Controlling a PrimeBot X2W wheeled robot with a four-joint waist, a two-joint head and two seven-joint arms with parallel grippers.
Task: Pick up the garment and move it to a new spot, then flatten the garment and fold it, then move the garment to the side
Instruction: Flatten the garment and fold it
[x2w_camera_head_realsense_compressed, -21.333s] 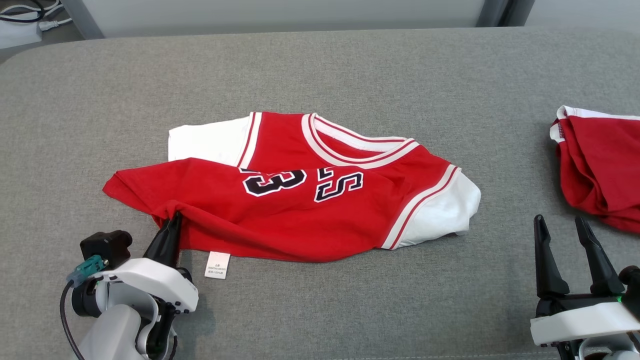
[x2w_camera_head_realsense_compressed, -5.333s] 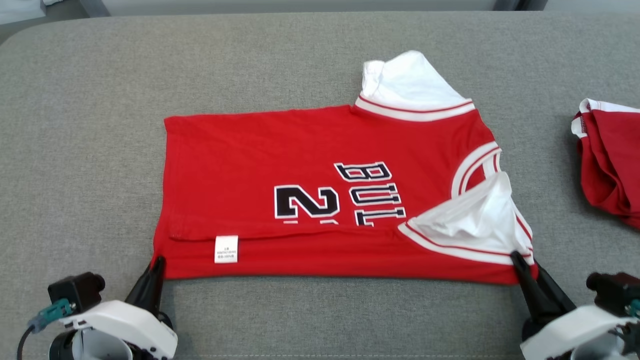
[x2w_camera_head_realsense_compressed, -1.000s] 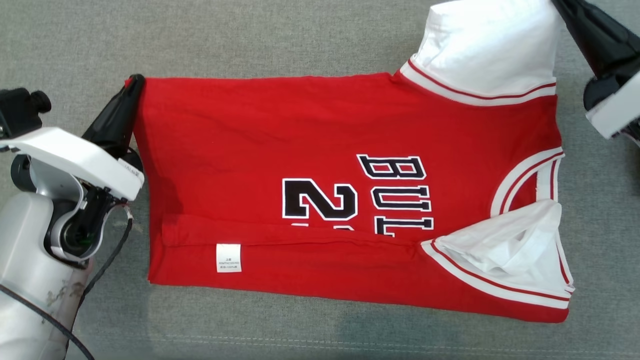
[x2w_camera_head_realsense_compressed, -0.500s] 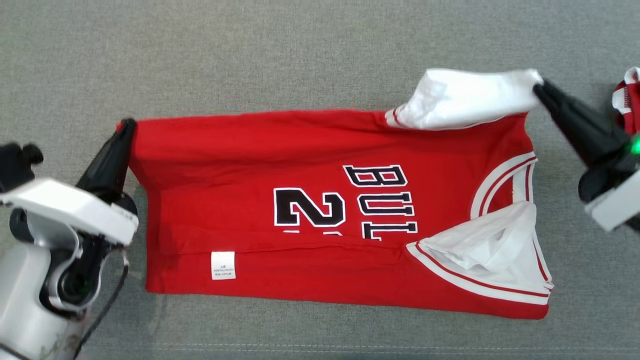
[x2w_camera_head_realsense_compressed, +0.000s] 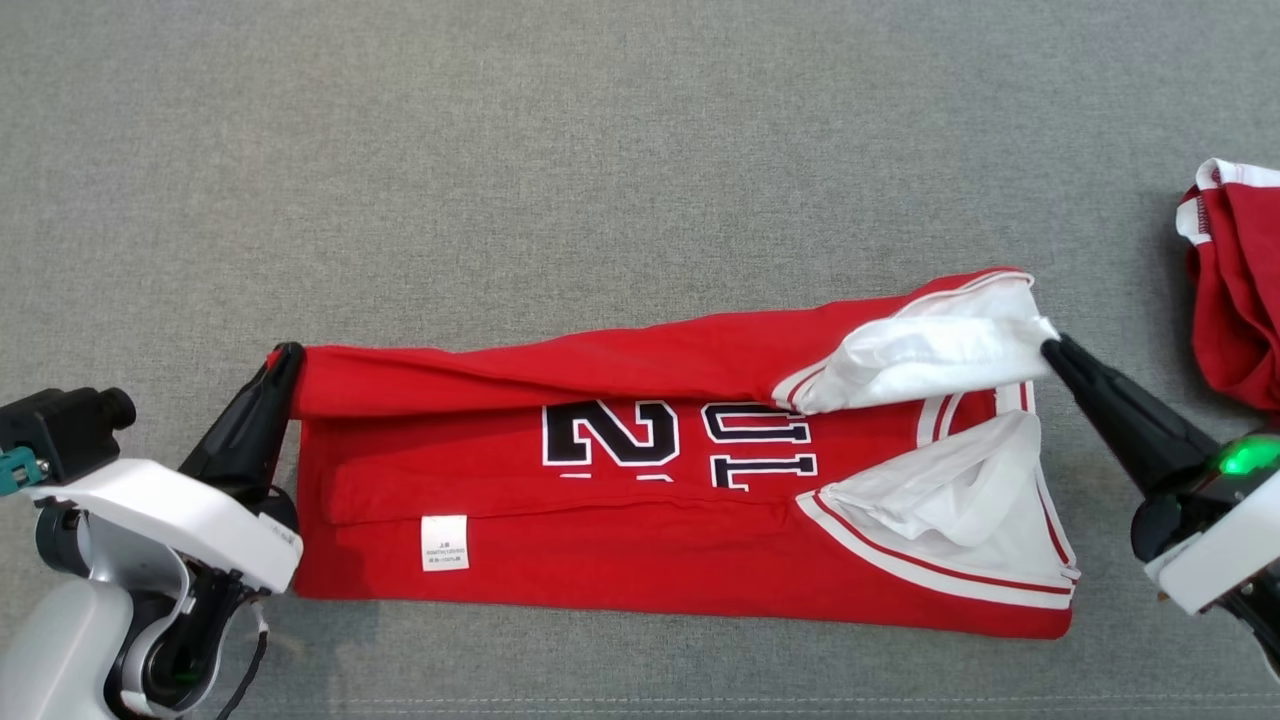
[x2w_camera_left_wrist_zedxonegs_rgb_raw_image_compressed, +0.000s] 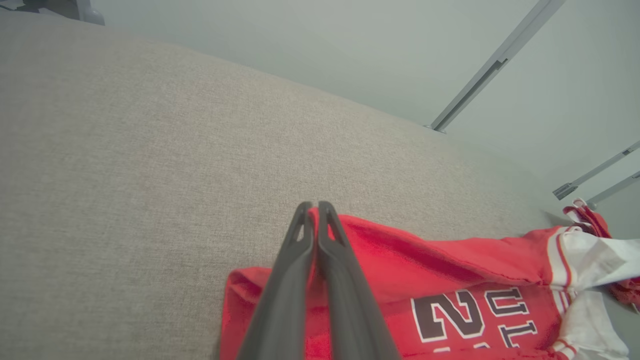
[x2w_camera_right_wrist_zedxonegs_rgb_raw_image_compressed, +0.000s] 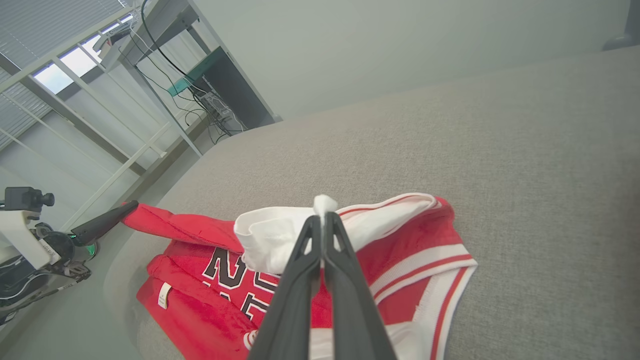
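The red basketball jersey with white sleeves and black lettering (x2w_camera_head_realsense_compressed: 650, 570) lies across the lower middle of the head view on the grey woven cushion (x2w_camera_head_realsense_compressed: 600, 150). At left the left gripper (x2w_camera_head_realsense_compressed: 285, 358) is clamped on its red hem corner. At right the right gripper (x2w_camera_head_realsense_compressed: 1050, 350) is clamped on a white sleeve, the far edge doubled over. A crumpled red-and-white garment (x2w_camera_head_realsense_compressed: 1235, 310) sits at the right edge.

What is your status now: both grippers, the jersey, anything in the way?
Left gripper shut on jersey hem corner. Right gripper shut on its white sleeve. Far edge raised above the print. Second red garment lies apart, right side.
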